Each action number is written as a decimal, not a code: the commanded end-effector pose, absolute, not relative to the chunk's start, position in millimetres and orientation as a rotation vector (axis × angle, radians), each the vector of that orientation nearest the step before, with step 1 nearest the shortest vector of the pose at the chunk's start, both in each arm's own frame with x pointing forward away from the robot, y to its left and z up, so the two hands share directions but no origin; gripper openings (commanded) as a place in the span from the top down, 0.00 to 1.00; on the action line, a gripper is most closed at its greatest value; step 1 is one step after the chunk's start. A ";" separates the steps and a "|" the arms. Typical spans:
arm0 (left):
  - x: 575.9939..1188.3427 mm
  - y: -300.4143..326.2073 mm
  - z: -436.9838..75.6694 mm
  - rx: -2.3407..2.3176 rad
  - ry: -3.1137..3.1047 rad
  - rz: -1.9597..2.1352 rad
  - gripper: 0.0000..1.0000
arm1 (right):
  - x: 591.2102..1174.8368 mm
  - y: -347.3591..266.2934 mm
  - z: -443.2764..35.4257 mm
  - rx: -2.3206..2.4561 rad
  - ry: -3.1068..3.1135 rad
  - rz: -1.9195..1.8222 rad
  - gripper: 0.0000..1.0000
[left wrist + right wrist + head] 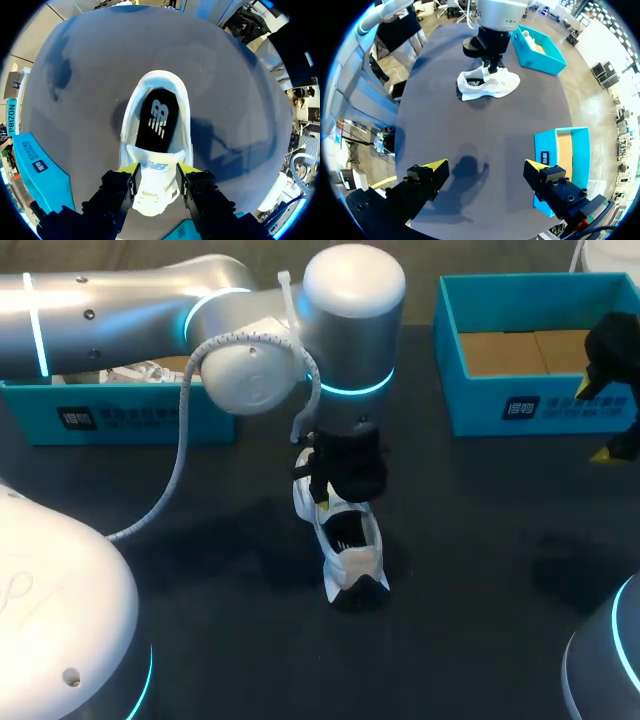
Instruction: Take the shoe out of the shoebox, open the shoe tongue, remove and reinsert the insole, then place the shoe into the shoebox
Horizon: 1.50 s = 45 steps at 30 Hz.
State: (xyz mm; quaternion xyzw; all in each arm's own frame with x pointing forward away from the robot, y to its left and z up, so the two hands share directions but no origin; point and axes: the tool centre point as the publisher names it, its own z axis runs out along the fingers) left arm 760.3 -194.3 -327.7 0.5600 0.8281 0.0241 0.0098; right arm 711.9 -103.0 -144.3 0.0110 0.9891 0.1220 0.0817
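Observation:
A white shoe [352,552] stands on the dark table at its middle, heel toward the front edge, with its black insole [157,117] showing inside. My left gripper [156,172] comes down on it from above, its yellow tips pressing the white tongue [152,167] from both sides. In the right wrist view the shoe [490,82] lies far ahead, under the left gripper [492,62]. My right gripper [487,167] hangs open and holds nothing, at the table's right side [612,390] by a teal shoebox [520,410] with a bare cardboard floor.
A second teal box [120,420] stands at the back left, partly hidden by my left arm, with something white [140,372] inside. The left arm's grey cable [180,440] loops down over the table. Dark tabletop [480,570] lies around the shoe.

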 end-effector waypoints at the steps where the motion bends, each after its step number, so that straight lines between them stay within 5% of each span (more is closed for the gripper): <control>1: 760.7 -197.7 -324.2 1.733 2.587 0.088 0.52 | 713.3 -102.4 -144.6 0.033 2.958 0.362 0.00; 21: 746.9 -193.6 -328.6 1.555 2.716 0.014 0.42 | 713.3 -102.4 -144.6 0.033 2.958 0.362 0.00; 22: 746.0 -192.6 -324.3 1.516 2.734 0.004 0.39 | 713.3 -102.4 -144.6 0.033 2.958 0.362 0.00; 23: 744.6 -189.9 -315.7 1.432 2.768 -0.033 0.17 | 713.3 -102.4 -144.6 0.033 2.958 0.362 0.00; 27: 738.8 -180.6 -301.2 1.166 2.870 0.016 0.24 | 713.3 -102.4 -144.6 0.033 2.958 0.362 0.00; 28: 736.8 -177.1 -299.6 1.109 2.889 0.060 0.06 | 713.3 -102.4 -144.6 0.033 2.958 0.362 0.00; 29: 734.5 -173.7 -298.4 1.033 2.916 0.068 0.00 | 713.3 -102.4 -144.6 0.033 2.958 0.362 0.00; 45: 728.6 -165.3 -292.5 0.802 2.937 0.185 0.00 | 713.3 -102.4 -144.6 0.033 2.958 0.362 0.00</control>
